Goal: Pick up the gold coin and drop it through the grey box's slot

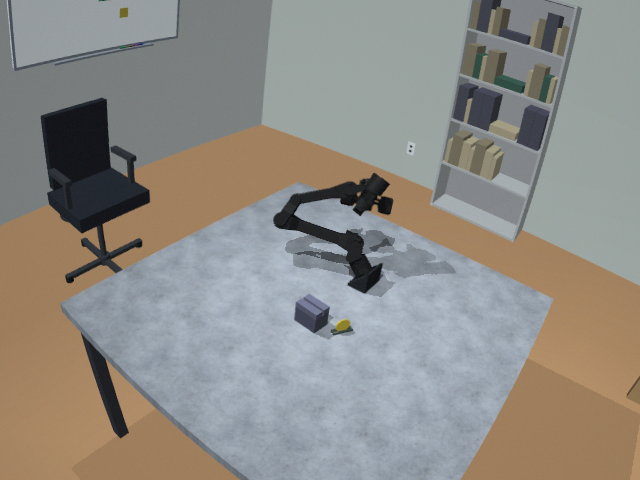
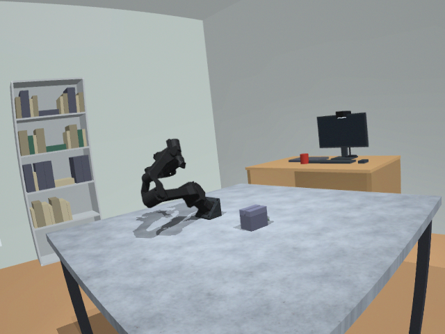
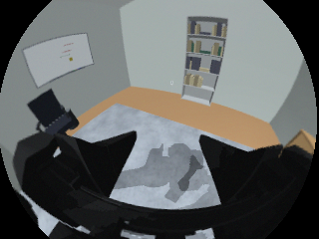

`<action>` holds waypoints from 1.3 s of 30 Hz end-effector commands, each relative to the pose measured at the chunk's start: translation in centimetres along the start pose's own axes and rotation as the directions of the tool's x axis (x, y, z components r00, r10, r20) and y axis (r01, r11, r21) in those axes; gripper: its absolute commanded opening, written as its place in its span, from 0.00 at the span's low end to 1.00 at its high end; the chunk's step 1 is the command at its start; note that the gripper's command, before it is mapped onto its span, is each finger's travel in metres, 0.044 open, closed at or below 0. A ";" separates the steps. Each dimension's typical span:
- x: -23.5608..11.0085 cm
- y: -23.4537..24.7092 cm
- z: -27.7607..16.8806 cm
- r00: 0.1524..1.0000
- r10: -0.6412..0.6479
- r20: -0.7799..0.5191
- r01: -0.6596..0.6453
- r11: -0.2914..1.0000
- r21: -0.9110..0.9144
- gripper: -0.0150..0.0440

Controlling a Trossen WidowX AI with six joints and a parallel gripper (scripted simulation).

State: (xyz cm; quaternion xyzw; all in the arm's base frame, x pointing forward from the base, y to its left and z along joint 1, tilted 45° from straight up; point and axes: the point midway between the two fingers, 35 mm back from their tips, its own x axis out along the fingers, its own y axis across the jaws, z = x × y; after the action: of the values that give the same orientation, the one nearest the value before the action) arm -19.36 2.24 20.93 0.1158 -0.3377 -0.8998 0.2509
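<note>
So you had the big grey tabletop [image 1: 206, 330] taking up most of the top view, with the arm [image 1: 320, 227] folded back on itself around the middle, base toward 5 o'clock of its elbow and the wrist pointing off toward the bookshelf [image 1: 522, 217] at 1 o'clock. The tool [image 1: 373, 202] was up in the air, spread nearly as wide as it goes and gripping nothing; the wrist view only showed tabletop and shadow between the fingers.

The grey box [image 1: 311, 312] sat at 7 o'clock from the arm base, slot [image 1: 316, 305] on top. Right at its 4 o'clock, just beside it, was the gold coin [image 1: 342, 324], upright in the green holder [image 1: 341, 331]. From the exterior view the box hid the coin completely.

My guess at where this could bite you: the tool was facing away from the coin, so a big swing was needed, and with the coin that close to the box, a wide tool coming down could clip the box or tip the coin flat. And that slot is tight, so any tilt in the grasp probably jams it on the lid.
</note>
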 end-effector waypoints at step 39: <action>-41.3 -5.6 -21.4 0.361 -0.197 -0.912 -0.683 -0.721 -0.115 0.53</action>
State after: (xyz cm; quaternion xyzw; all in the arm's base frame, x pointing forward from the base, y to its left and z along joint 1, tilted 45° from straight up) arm 16.72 19.28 3.47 -0.1045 0.7098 -0.1976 0.6680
